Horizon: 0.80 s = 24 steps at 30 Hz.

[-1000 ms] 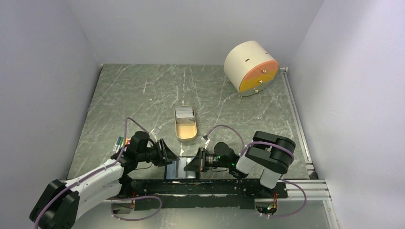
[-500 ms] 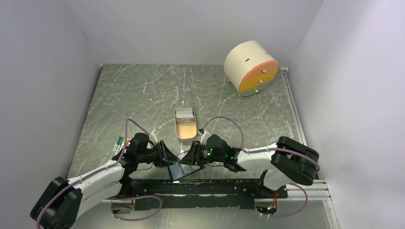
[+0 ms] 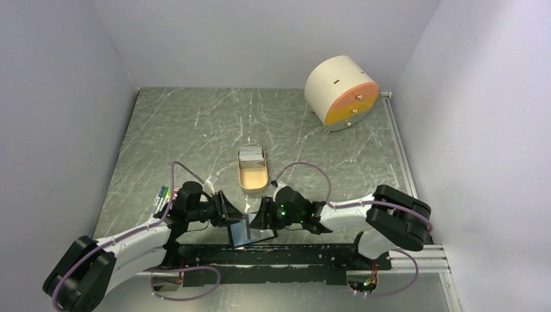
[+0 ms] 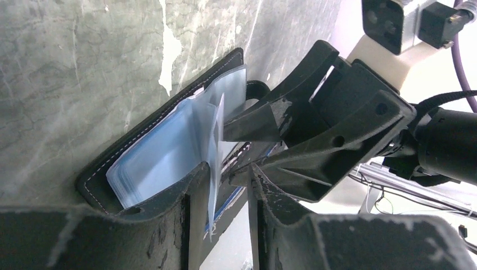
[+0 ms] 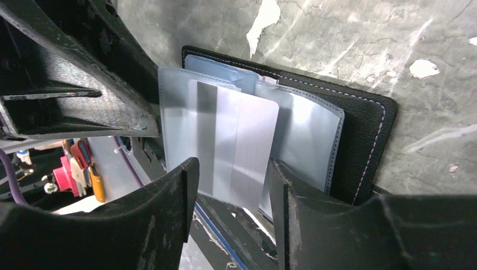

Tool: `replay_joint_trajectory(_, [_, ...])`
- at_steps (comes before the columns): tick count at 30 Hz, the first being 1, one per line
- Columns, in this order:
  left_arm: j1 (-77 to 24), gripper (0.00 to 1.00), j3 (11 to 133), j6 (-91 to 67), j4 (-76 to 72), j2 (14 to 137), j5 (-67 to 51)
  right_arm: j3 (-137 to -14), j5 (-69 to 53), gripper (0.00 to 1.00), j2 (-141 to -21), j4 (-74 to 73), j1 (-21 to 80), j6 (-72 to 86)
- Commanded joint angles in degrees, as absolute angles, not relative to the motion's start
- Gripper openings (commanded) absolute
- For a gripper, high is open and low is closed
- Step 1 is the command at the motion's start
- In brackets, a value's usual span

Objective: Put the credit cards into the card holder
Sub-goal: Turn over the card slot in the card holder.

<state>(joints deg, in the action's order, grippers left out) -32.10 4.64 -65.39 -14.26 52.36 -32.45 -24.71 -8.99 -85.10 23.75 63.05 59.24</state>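
**Both grippers crowd the open card holder**

At the table's near edge we see the black card holder (image 5: 365, 129) lying open, its blue-grey pockets fanned. The left gripper (image 4: 228, 171) and right gripper (image 5: 233, 169) meet nose to nose over it, and from the top camera they hide part of it. Beyond them sits a tan oval tray (image 3: 253, 181) with a stack of credit cards (image 3: 251, 155) at its far end. Coloured markers (image 3: 160, 195) lie beside the left arm. A beige drum with an orange face (image 3: 341, 94) stands well apart in the far right corner. The surface is a green-grey marble tabletop (image 3: 195, 130), boxed in by plain pale walls (image 3: 260, 39).

Only the right wrist view shows the right gripper opening at a silvery credit card (image 5: 239, 140), its far end over the pockets. Only the left wrist view shows the left fingers set narrow, with a clear pocket leaf (image 4: 214, 140) standing between them. We cannot tell whether they pinch it.
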Motion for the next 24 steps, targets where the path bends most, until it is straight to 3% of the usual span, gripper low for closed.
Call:
replay_joint_trajectory(1, [-32.4, 0.36, 3.7, -65.6, -19.0, 54.5, -33.7, -24.9, -6.4, 0.53, -83.1, 21.9, 63.4, 57.8])
replay_joint_trajectory(24, [-33.5, 0.34, 4.2, -66.2, -19.5, 57.4, -33.1, -26.2, -8.0, 0.53, -88.7, 31.6, 64.9, 57.8])
